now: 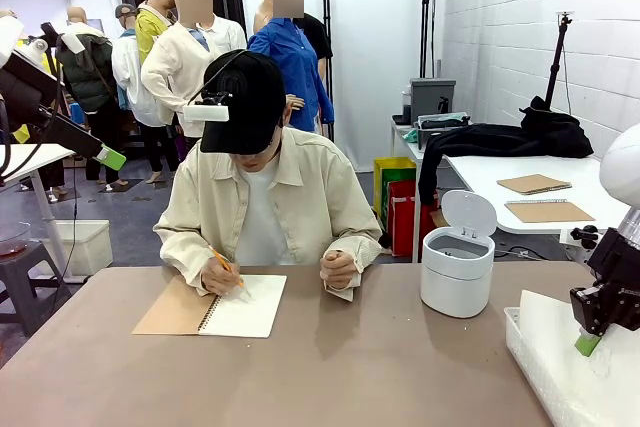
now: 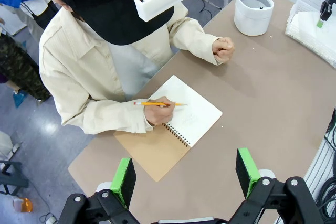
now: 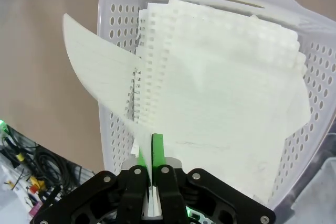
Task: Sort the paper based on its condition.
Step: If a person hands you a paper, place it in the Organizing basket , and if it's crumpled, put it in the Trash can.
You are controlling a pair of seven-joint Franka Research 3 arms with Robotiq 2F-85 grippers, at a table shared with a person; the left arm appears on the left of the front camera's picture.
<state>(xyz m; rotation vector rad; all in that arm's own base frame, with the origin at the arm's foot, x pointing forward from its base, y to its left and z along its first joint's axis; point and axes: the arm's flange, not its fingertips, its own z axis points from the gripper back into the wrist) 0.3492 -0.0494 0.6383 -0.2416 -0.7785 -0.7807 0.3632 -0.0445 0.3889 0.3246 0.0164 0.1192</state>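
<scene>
Front view: the right hand point(image 1: 590, 340) hangs over the white basket point(image 1: 530, 365) at the right edge of the counter point(image 1: 380, 367), where the loose paper point(image 1: 555, 319) lies. The left hand point(image 1: 110, 158) is high at the far left, well apart from it, so the right arm is clearly the nearer one. The person writes in a spiral notebook point(image 1: 245, 307).

Left wrist view: the left hand point(image 2: 184, 174) stands wide and empty above the counter, with the notebook beyond it.

Right wrist view: the right hand point(image 3: 152, 148) is pinched on the near edge of one sheet point(image 3: 100, 72). The long axis of this sheet runs away from the fingers and bends out over the basket's rim, while the stack point(image 3: 226, 93) lies flat in the basket just beside it
</scene>
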